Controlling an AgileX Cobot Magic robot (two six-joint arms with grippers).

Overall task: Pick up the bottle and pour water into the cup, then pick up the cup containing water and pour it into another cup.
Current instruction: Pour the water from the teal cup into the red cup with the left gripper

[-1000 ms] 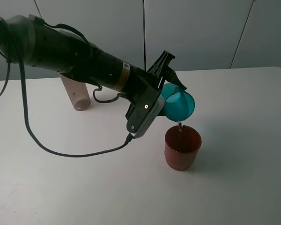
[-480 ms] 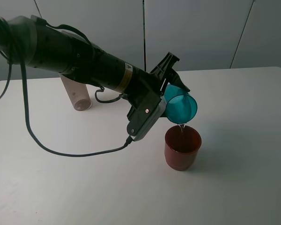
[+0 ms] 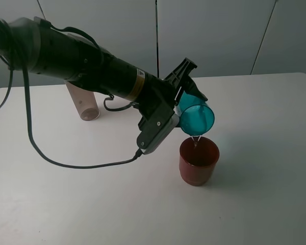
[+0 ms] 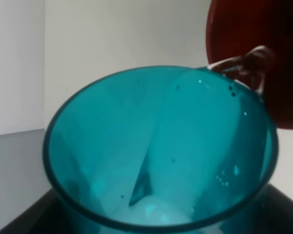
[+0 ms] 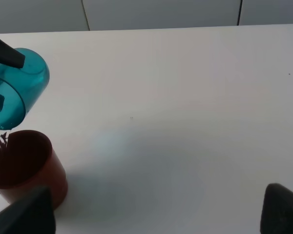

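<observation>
The teal cup (image 3: 196, 118) is tipped hard over, mouth down, right above the dark-red cup (image 3: 199, 161), and a thin thread of water (image 3: 196, 140) drops from its rim into the red one. So this looks like the last step: the second pour is under way and nearly spent, with just a little water clinging inside the translucent teal wall. The left pincer (image 3: 186, 89) is clenched on the teal cup, holding it in the air just over the red rim. The bottle (image 3: 83, 103) stands back on the white bench (image 3: 255, 194), well apart. The right pincer (image 5: 156, 214) shows only its fingertips, spread apart and holding nothing.
</observation>
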